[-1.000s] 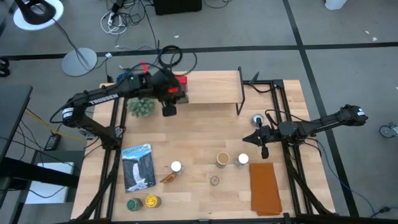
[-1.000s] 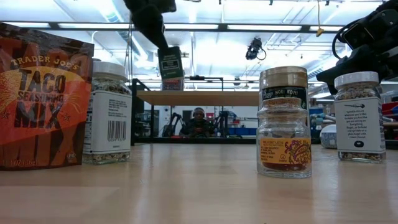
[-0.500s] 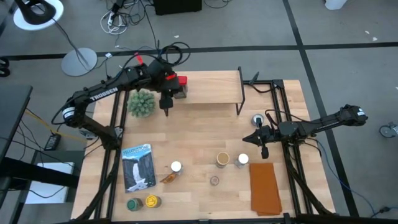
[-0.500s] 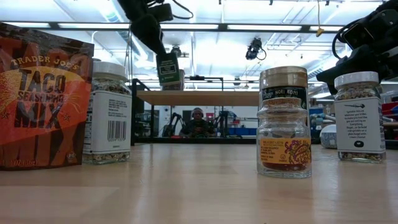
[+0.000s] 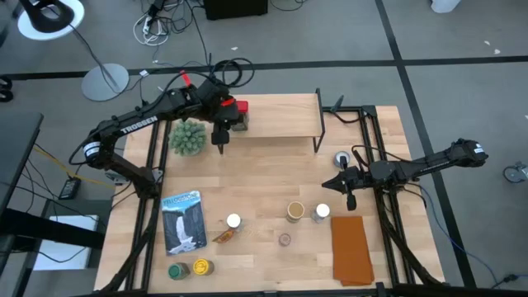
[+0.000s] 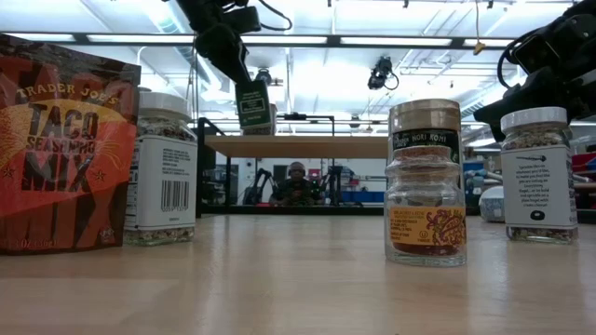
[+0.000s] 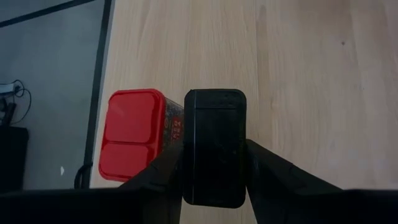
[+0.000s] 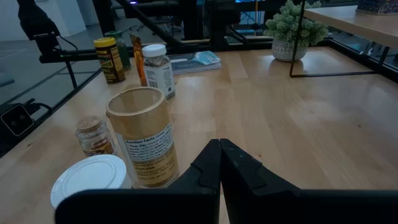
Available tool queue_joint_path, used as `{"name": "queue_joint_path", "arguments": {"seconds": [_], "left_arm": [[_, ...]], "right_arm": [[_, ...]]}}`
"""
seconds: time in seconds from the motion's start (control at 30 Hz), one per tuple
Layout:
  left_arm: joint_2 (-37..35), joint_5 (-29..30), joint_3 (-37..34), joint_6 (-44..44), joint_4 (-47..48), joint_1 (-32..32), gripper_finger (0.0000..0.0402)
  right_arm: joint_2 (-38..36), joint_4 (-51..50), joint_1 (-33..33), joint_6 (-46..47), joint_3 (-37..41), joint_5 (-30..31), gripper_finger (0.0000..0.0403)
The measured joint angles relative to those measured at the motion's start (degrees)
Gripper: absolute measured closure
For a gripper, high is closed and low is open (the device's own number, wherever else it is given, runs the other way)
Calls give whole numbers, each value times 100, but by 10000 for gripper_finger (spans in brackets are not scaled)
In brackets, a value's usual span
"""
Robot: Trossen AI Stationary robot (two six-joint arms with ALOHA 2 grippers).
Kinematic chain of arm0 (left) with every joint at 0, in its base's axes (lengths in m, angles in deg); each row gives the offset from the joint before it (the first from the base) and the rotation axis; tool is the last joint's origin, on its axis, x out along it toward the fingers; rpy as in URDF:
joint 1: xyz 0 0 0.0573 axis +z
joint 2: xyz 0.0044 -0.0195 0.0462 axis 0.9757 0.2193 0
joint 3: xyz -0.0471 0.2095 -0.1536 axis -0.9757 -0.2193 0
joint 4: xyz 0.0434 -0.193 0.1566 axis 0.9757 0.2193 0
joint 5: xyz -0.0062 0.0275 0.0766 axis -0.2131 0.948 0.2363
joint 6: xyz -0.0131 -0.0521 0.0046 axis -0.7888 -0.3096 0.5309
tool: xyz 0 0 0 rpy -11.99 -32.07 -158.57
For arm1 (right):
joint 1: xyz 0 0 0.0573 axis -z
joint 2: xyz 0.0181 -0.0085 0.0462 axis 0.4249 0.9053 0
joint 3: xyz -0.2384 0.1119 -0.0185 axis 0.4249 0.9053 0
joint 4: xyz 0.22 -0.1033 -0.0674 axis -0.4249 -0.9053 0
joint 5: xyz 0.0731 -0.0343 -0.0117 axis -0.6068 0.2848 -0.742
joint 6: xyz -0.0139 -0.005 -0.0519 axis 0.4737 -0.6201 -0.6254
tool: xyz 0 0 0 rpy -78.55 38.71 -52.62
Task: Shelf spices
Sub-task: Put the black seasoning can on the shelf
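My left gripper [image 7: 214, 182] is over the left end of the shelf [image 5: 280, 115], a low riser with a light wooden top and black legs, and holds a dark-lidded spice tin [image 7: 214, 146]. A red-lidded tin [image 7: 134, 134] stands on the shelf top right beside it. In the low view the dark tin [image 6: 253, 102] sits just at the shelf top [image 6: 307, 146]; whether it rests there I cannot tell. My right gripper [image 8: 220, 158] is shut and touches nothing, low over the table's right part [image 5: 341, 183]. My left gripper pinches the dark-lidded tin between its two fingers [image 7: 155, 180], one on each broad side just below the lid [image 7: 214, 106]. The fingers come from above, pointing down. The tin stays upright below them.
Other spices stand on the table's near half: a tan-lidded jar [image 5: 295, 211], white-lidded jars [image 5: 322, 212] [image 5: 233, 221], a small jar [image 5: 284, 239], green [image 5: 176, 270] and yellow [image 5: 200, 266] lids. Also a plant ball [image 5: 188, 137], silvery tin [image 5: 341, 157], brown cloth [image 5: 351, 247], blue packet [image 5: 183, 221].
My left gripper has come down a little with the dark tin toward the shelf's left end, its wrist swinging toward the far edge, and has since held nearly still. It has kept hold of the tin.
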Motion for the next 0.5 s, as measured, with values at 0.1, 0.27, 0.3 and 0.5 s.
{"name": "queue_joint_path", "arguments": {"seconds": [0.1, 0.27, 0.3, 0.5], "left_arm": [[0, 10, 2, -6, -36, 0, 261], [38, -49, 0, -151, -67, 0, 261], [74, -91, 0, -175, -86, 0, 261], [340, -134, -7, -224, -110, -2, 261]], "right_arm": [[2, 0, -1, 1, 0, 0, 394], [0, 0, -1, 2, 0, 0, 394], [0, 0, -2, 0, 0, 0, 394], [0, 0, -2, 2, 0, 0, 394]]}}
